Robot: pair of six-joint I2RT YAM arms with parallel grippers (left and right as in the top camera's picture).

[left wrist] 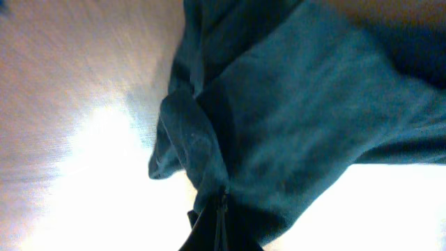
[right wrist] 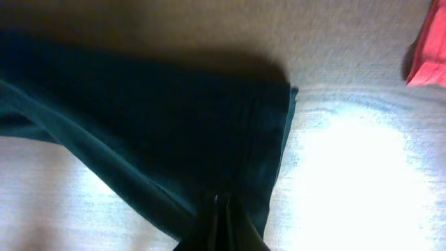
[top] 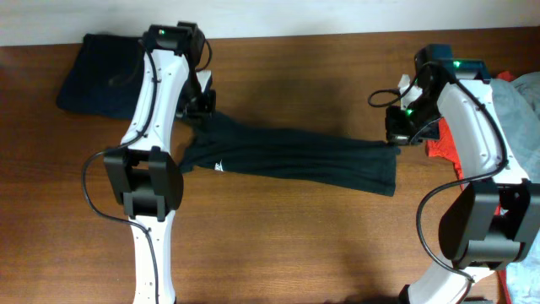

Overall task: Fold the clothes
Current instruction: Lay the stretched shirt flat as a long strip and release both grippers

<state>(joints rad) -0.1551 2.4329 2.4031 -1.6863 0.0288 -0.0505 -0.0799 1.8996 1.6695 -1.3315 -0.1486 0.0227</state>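
A black T-shirt [top: 295,156] with a small white mark [top: 220,166] lies stretched across the middle of the wooden table. My left gripper [top: 202,108] is shut on the shirt's left end; in the left wrist view the cloth [left wrist: 293,118] bunches into the closed jaws [left wrist: 223,216]. My right gripper [top: 400,135] is shut on the shirt's right edge; in the right wrist view the dark cloth [right wrist: 160,118] runs into the closed jaws [right wrist: 221,216]. A navy garment [top: 97,72] lies at the back left. A red one [top: 443,148] and a pale grey-blue one [top: 519,105] lie at the right.
The red cloth also shows at the top right of the right wrist view [right wrist: 431,49]. The table's far edge meets a white wall [top: 337,17]. Bare wood [top: 295,245] lies in front of the shirt.
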